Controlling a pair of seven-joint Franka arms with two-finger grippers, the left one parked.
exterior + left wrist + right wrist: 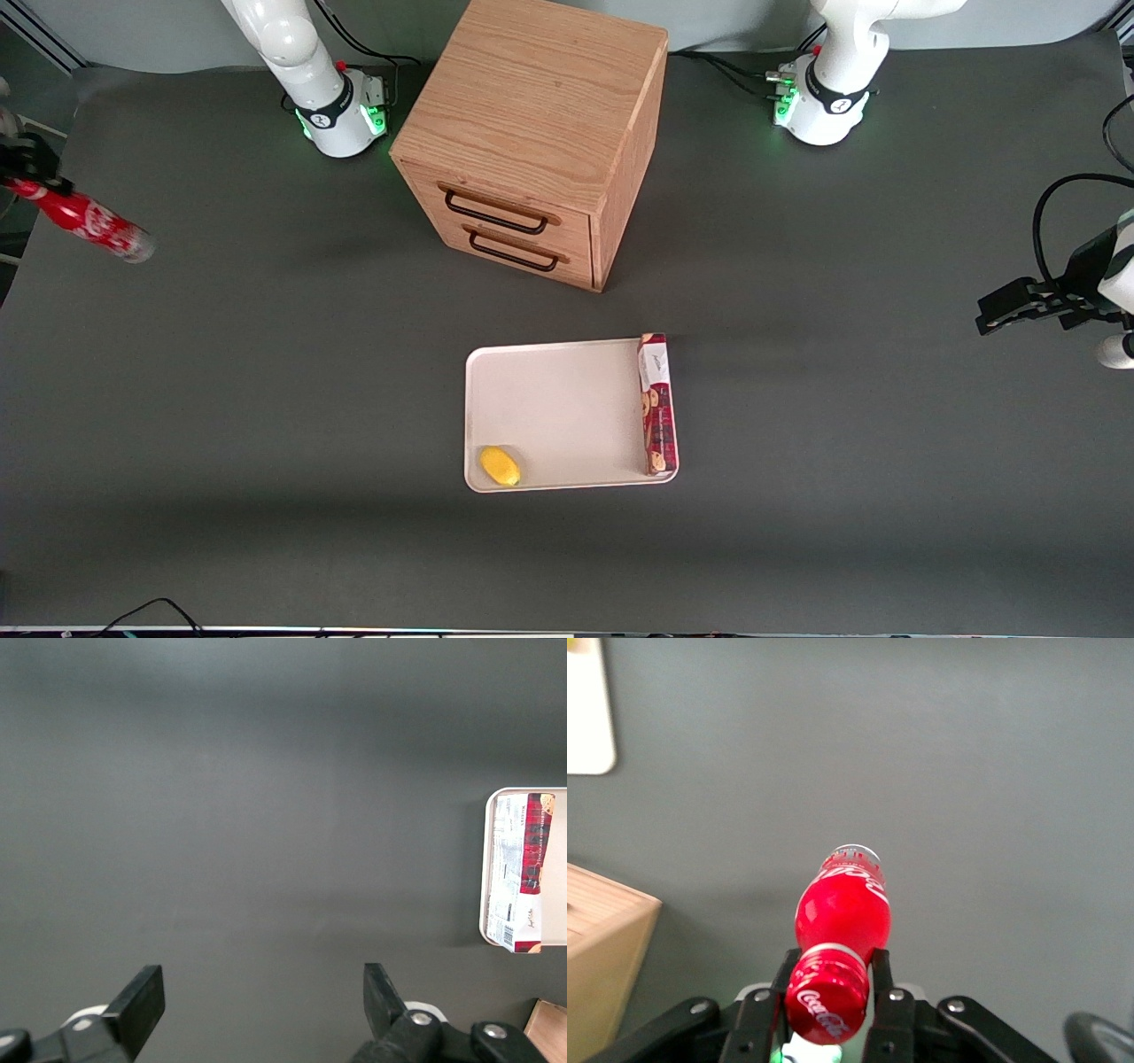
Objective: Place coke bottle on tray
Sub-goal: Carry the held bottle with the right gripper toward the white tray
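The hand (831,979) pinches the bottle (842,912) at the neck, just under the red cap, one finger (782,979) pressed to each side of it. The fingers stand only as far apart as the neck is wide. In the front view the hand (31,173) is up in the air at the working arm's end of the surface (266,372), and the bottle (89,221) hangs from it tilted, cap in the hand and silvery base pointing down and toward the middle. The bottle touches nothing but the fingers and is clear of the surface.

The tray (558,399) lies near the middle of the surface, well apart from the bottle and nearer the front camera than the cabinet (532,133). A cookie box (656,403) lies in the tray along the rim toward the parked arm's end. A lemon (499,466) sits in the tray's corner nearest the camera, toward the working arm's end. The rest of the tray floor is bare.

The cabinet shows two drawers, both shut, each with a dark handle.
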